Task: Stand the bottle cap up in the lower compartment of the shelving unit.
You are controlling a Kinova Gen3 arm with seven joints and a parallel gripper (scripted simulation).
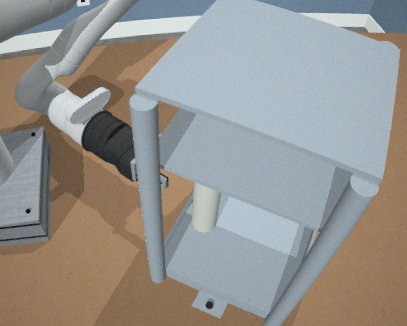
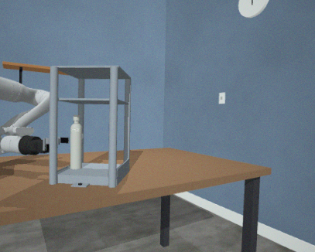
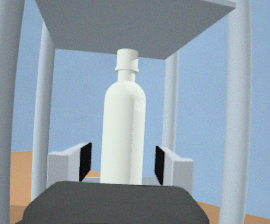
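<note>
Bottle point(image 2: 76, 143) stands cap up inside the shelving unit point(image 2: 113, 127), in the lower compartment, on the floor of this compartment. It is cream white, with a small cap on top. In the exterior view its base rests on the grey floor, near the left side of the unit, and it looks upright. In the top view the bottle point(image 1: 206, 207) shows only partly, under the middle shelf, close to the front left post point(image 1: 151, 190) of the unit.

The gripper point(image 3: 122, 163) is wide open and holds nothing. In the wrist view its two fingers stand on both sides of the bottle point(image 3: 123, 129), but the bottle is further away and does not touch them. In the exterior view the gripper point(image 2: 60, 141) is just outside the unit, to the left of the bottle, with a small gap between. It points horizontally toward the unit. In the top view the fingertips are partly hidden behind the front left post.

The unit stands on the brown table point(image 2: 190, 170). The grey arm base point(image 1: 21, 195) is to the left of the unit.
</note>
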